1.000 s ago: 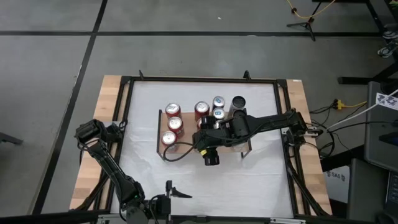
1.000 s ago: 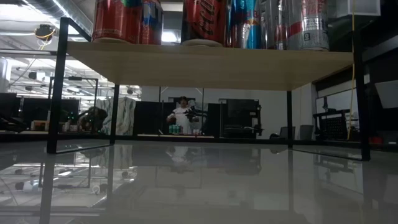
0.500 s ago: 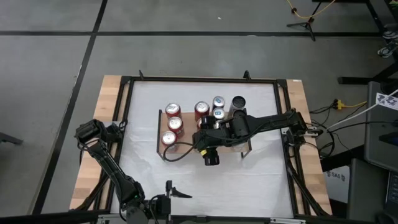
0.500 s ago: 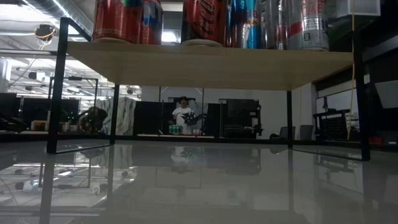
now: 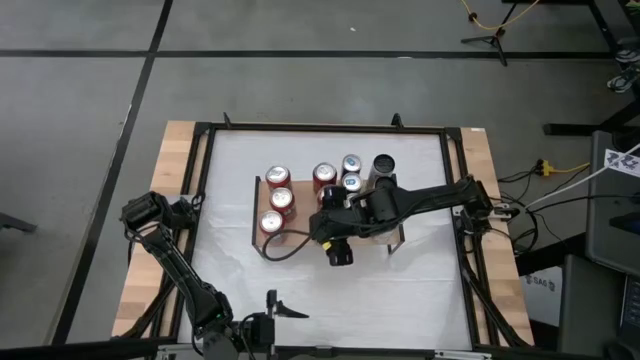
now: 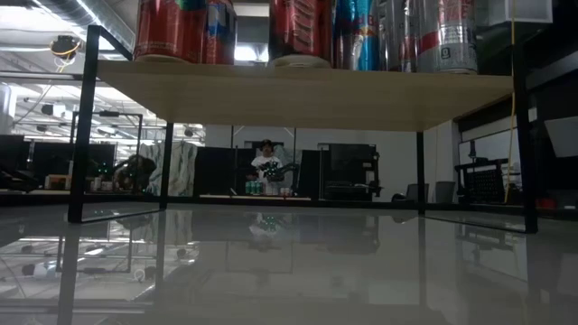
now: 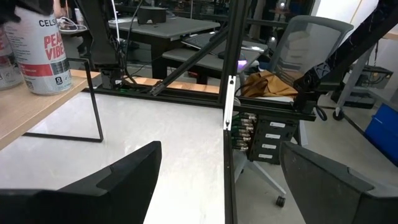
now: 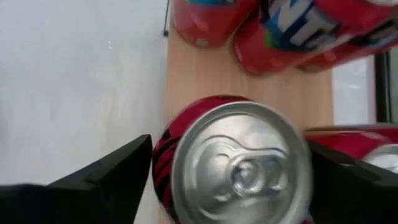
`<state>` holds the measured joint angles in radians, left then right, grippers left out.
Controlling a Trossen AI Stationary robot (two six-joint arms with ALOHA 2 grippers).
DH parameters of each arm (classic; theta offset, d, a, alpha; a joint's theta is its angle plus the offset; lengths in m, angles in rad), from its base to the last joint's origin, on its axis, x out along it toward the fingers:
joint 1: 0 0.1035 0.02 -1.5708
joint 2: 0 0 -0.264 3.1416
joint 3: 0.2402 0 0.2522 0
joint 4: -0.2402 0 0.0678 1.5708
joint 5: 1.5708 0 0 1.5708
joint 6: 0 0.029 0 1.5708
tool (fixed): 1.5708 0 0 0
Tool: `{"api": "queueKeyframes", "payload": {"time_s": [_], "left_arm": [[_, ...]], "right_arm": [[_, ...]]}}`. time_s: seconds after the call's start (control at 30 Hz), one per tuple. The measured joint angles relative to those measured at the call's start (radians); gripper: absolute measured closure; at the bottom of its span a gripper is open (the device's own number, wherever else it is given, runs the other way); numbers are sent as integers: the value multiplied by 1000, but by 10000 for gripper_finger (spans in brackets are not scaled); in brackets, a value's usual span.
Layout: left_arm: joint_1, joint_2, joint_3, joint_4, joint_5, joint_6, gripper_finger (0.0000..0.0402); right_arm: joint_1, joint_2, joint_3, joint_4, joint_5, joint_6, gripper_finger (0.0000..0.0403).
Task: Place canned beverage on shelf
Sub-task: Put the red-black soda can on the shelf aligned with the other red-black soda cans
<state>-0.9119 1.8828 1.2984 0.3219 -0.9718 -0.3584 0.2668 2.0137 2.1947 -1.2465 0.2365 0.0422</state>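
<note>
Shelf (image 5: 300, 236): about nine cans visible; right pincer (image 8: 230, 180) straddles red can (image 8: 239, 165), grip unclear.

Even, diffuse overhead light in the high view; arms cast only soft, faint shadows on the white tabletop (image 5: 420, 290). Low view is dim and backlit: the shelf (image 6: 298, 90) underside sits in shade, bright ceiling lights behind, glossy table mirroring the room. Right wrist view close-up, the can lid (image 8: 239, 165) slightly soft, with mild glare. Left wrist view sharp, near fingers (image 7: 93, 186) dark, blurred.
</note>
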Motion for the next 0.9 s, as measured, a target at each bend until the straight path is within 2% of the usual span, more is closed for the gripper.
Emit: {"api": "queueKeyframes", "payload": {"time_s": [0.27,0.9], "left_arm": [[0,0,0,0,0,0,82],[1,0,0,0,-6,0,82]], "right_arm": [[0,3,-2,1,-2,2,14],[1,1,0,11,-21,5,10]]}}
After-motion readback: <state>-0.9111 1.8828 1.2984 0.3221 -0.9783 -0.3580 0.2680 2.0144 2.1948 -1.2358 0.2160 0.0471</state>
